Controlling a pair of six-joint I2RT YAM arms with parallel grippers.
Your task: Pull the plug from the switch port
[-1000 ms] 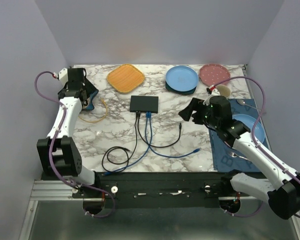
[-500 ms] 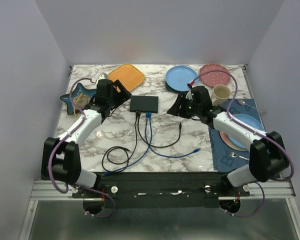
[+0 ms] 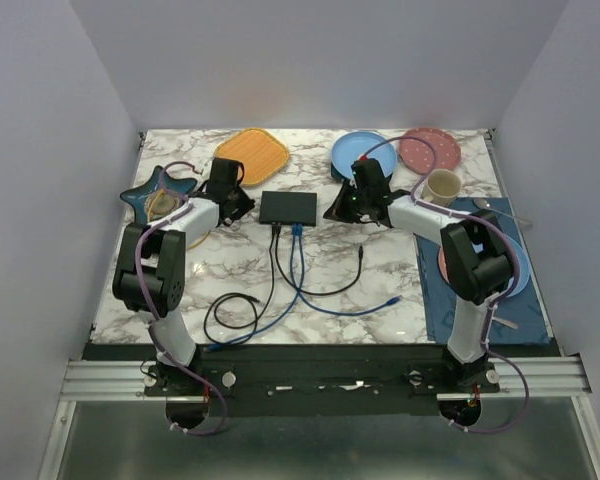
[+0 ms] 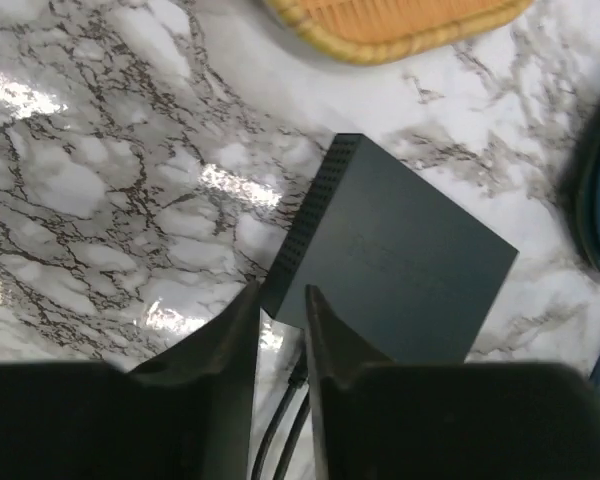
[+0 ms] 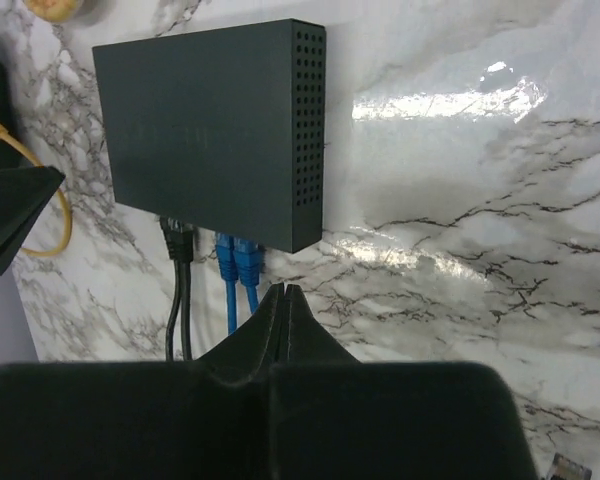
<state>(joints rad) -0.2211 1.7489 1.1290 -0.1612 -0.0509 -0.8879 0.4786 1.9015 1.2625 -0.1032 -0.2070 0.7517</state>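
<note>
The flat black switch lies mid-table, its sockets on the near edge. A black plug and blue plugs sit in those sockets. My left gripper hovers at the switch's left end. In the left wrist view its fingers stand a narrow gap apart over the near left corner of the switch, gripping nothing. My right gripper is at the right end. It is shut and empty, its tips just off the switch corner, beside the blue plugs and black plug.
An orange tray, blue plates and a pink plate line the back. A cup and dark blue mat are right, a star dish left. Black and blue cables loop towards the front.
Both arms swung inward from the table's sides to the two ends of the switch. The right gripper shut fully and the left narrowed to a slim gap.
</note>
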